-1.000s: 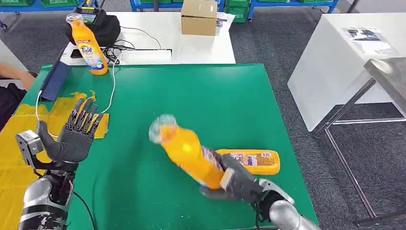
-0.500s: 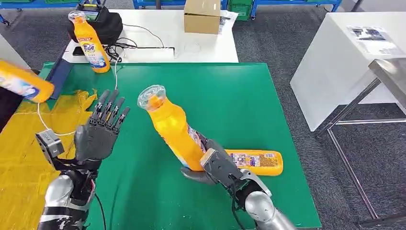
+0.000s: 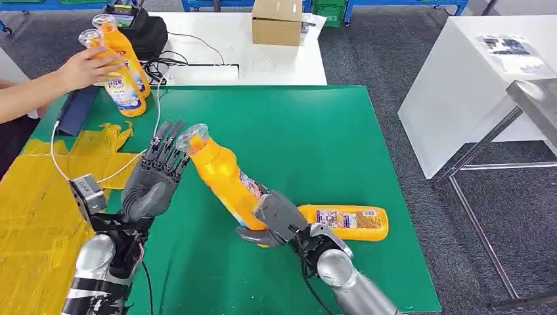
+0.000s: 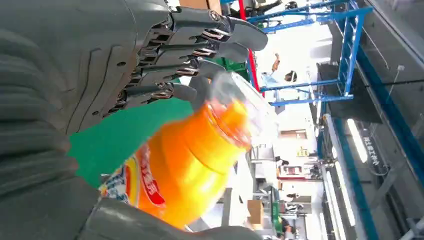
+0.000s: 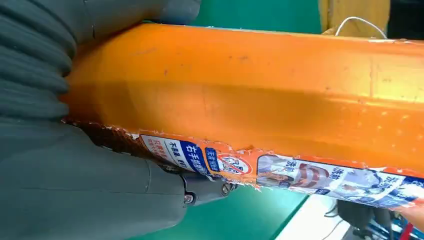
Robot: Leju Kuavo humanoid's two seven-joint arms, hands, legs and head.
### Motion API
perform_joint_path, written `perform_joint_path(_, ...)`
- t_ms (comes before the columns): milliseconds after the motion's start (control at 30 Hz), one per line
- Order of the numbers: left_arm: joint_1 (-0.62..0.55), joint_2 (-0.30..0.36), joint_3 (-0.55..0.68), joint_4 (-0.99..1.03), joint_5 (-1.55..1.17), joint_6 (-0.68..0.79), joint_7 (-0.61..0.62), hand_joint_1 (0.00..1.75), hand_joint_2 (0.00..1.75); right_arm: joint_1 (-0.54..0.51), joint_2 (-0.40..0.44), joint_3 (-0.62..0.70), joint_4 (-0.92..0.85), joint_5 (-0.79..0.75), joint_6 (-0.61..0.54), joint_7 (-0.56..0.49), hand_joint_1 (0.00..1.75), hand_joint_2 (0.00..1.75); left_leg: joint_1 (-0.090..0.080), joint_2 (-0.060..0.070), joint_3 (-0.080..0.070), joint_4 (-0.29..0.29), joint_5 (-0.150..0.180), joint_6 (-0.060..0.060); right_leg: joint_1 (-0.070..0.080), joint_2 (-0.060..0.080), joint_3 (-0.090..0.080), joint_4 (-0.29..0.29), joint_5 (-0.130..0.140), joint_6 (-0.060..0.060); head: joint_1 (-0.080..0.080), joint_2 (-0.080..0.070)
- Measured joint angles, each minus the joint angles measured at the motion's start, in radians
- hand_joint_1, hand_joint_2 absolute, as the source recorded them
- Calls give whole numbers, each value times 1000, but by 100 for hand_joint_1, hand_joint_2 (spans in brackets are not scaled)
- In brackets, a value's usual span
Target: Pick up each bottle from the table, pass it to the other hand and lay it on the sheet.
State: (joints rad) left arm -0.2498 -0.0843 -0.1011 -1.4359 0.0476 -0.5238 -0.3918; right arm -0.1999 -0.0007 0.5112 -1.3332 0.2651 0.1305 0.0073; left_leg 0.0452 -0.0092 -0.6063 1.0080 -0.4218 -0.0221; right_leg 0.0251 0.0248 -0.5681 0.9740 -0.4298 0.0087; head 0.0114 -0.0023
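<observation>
Bottle (image 3: 226, 180) clamped low in right robot hand (image 3: 279, 220), left robot hand (image 3: 154, 180) spread at cap; likely rigid, slick, best gripped mid-body.

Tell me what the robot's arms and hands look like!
Both arms are shiny silver metal tubes with rounded joints. The left arm has black cables running beside it and a little grey box near the wrist. The left hand and right hand are dark grey, with a thick grey thumb, darker jointed fingers showing bits of silver metal, and a ribbed grey cover at the back.
</observation>
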Motion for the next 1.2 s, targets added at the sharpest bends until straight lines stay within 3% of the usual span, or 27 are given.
perform_joint_path(567,-43,19,-101,54,-133,40,-20,0,175,-248,123,238,125,-16,47,126,175,175,0,0,-1,0,1,0,0,0,-2,2,0,0,0,0)
perform_joint_path(1167,-64,52,-121,143,-209,58,-29,0,175,-297,121,335,162,-53,30,159,175,175,-1,0,-2,0,1,0,0,-1,-2,2,0,0,0,0)
perform_joint_path(1200,-64,52,-121,143,-209,58,-29,73,175,-297,121,335,163,-53,30,159,175,175,-1,0,-2,0,1,0,0,-1,-2,2,0,0,0,0)
